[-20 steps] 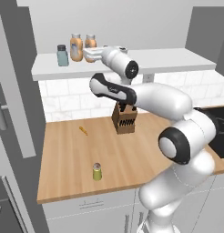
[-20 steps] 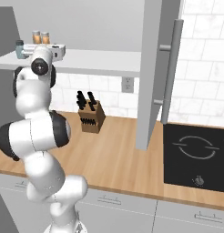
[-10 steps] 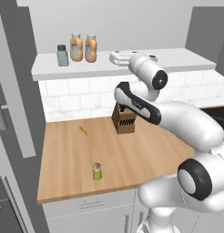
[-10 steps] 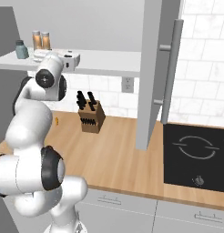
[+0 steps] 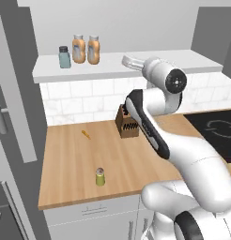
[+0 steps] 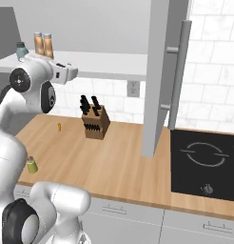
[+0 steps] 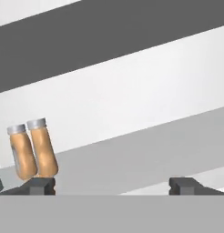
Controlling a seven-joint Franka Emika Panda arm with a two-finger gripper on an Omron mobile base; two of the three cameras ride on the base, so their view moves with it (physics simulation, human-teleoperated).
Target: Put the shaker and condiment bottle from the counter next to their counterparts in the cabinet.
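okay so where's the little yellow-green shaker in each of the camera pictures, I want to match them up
Left base view: the shaker stands on the counter near its front edge, lower middle.
Right base view: the shaker stands at the far left, by the counter's front edge, just beside the robot's arm.
Hand view: not in it; two orange bottles stand at the lower left.
Shared landmark: the knife block, behind the shaker toward the wall.
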